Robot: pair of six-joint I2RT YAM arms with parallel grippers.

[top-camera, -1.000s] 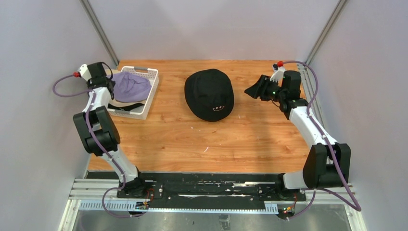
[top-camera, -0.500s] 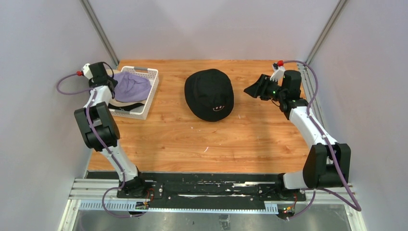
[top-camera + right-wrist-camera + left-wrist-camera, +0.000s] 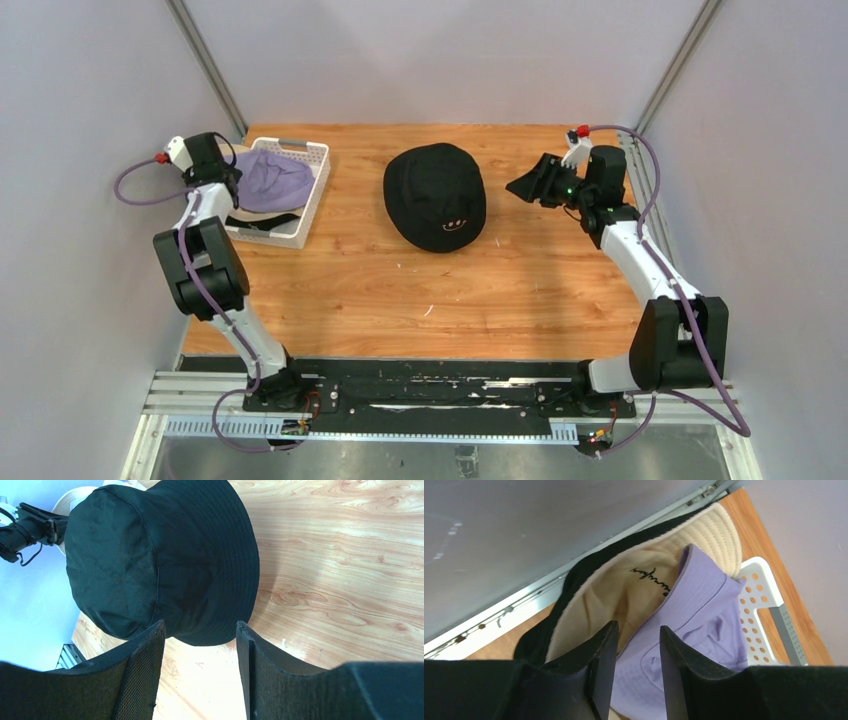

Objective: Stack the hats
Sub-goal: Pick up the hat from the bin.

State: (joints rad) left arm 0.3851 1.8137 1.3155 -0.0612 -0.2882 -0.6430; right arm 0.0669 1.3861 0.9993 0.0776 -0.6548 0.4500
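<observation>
A black hat with a small smiley face (image 3: 436,195) sits on the table's far middle; it also fills the right wrist view (image 3: 160,555). A lavender hat (image 3: 272,180) lies in the white basket (image 3: 310,200) on a black hat with a beige lining. In the left wrist view the lavender hat (image 3: 694,615) and the beige-lined black hat (image 3: 544,630) show. My left gripper (image 3: 636,630) is open just above the lavender hat, at the basket's left side (image 3: 228,175). My right gripper (image 3: 522,187) is open and empty, right of the smiley hat (image 3: 199,630).
The white lattice basket (image 3: 769,600) stands at the table's far left corner against the frame rail. Grey walls close in on both sides and the back. The wooden table top (image 3: 420,290) extends toward the arm bases.
My left wrist has shifted slightly at the basket's left edge. The right arm and the hats have not visibly moved.
</observation>
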